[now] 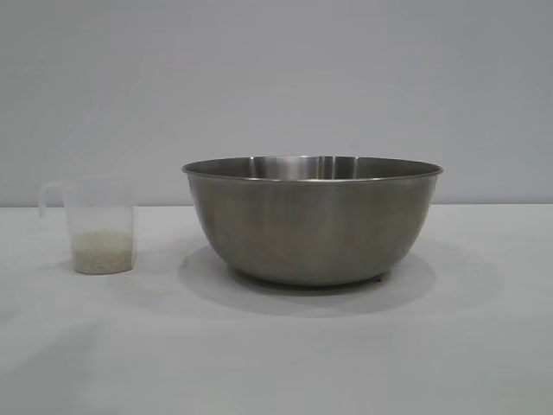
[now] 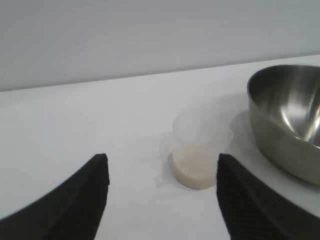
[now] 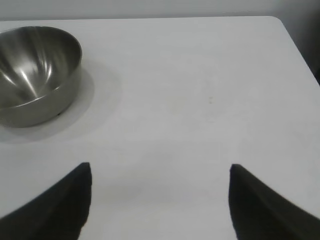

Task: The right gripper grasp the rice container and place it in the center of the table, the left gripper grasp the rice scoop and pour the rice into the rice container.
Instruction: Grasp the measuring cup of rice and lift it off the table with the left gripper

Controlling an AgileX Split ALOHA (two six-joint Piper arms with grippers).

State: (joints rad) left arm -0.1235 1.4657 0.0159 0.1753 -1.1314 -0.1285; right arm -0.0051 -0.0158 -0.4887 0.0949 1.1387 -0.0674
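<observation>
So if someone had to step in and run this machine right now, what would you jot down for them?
Left gripper: jaws open, empty, aimed at the rice scoop, not touching it.
Right gripper: jaws open, empty, over bare table, well away from the rice container.
Things: the rice container stands upright about mid-table; the rice scoop stands upright beside it, apart, with a shallow layer of rice in its bottom.
Done: the container appears to be placed at the centre.
Left: grasp the scoop with the left gripper, lift it and pour the rice into the container.
</observation>
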